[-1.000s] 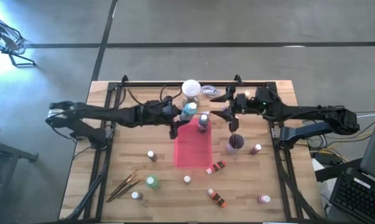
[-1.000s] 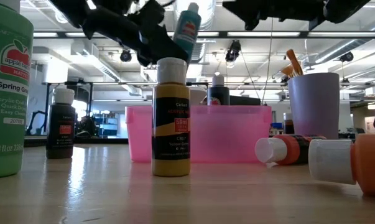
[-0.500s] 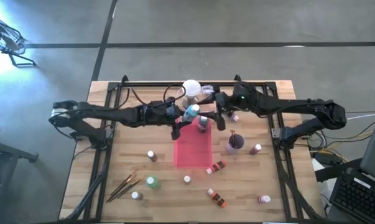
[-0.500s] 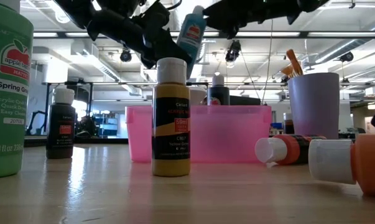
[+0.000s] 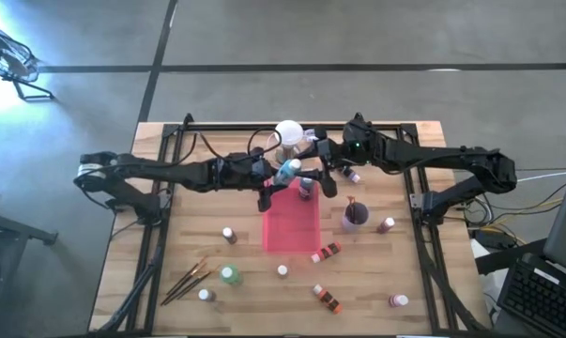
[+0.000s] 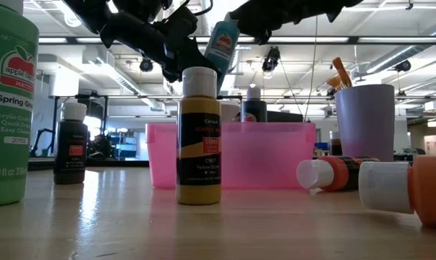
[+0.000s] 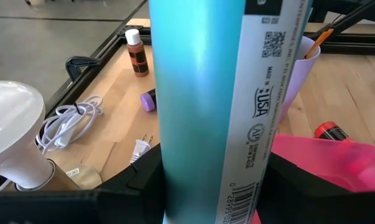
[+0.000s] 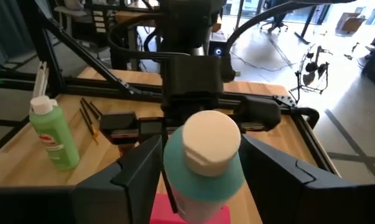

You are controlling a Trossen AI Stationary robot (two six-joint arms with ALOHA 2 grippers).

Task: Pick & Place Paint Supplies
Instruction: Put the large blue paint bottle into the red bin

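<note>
The large teal bottle (image 5: 287, 171) with a white cap (image 8: 211, 140) hangs tilted in the air above the far end of the pink tray (image 5: 292, 225). My left gripper (image 5: 275, 178) is shut on the bottle's body. My right gripper (image 5: 314, 175) is open, and its fingers (image 8: 140, 174) stand on either side of the bottle's cap end; I cannot tell whether they touch it. A dark small bottle (image 5: 307, 185) stands in the tray. Other small bottles (image 5: 229, 234), a green bottle (image 5: 228, 275) and brushes (image 5: 189, 279) rest on the table. My left gripper pinches the teal bottle's body (image 7: 203, 124) between its two fingers, which lie across it. It comes from the table's left, roughly level. The bottle is lifted clear above the tray, leaning with its cap (image 6: 228, 16) up and toward the right arm.
A white ball-topped stand (image 5: 288, 133) and a coiled cable (image 7: 69, 121) sit at the far edge behind the grippers. A purple cup (image 5: 355, 216) with brushes stands to the right of the tray. Orange-brown bottles (image 5: 328, 251) lie near the tray's near end. Black frame rails run along both sides.
My right gripper has moved toward the table's left and come up to the teal bottle's cap, its fingers now around it. My left gripper still holds the bottle tilted, cap toward the right arm.
</note>
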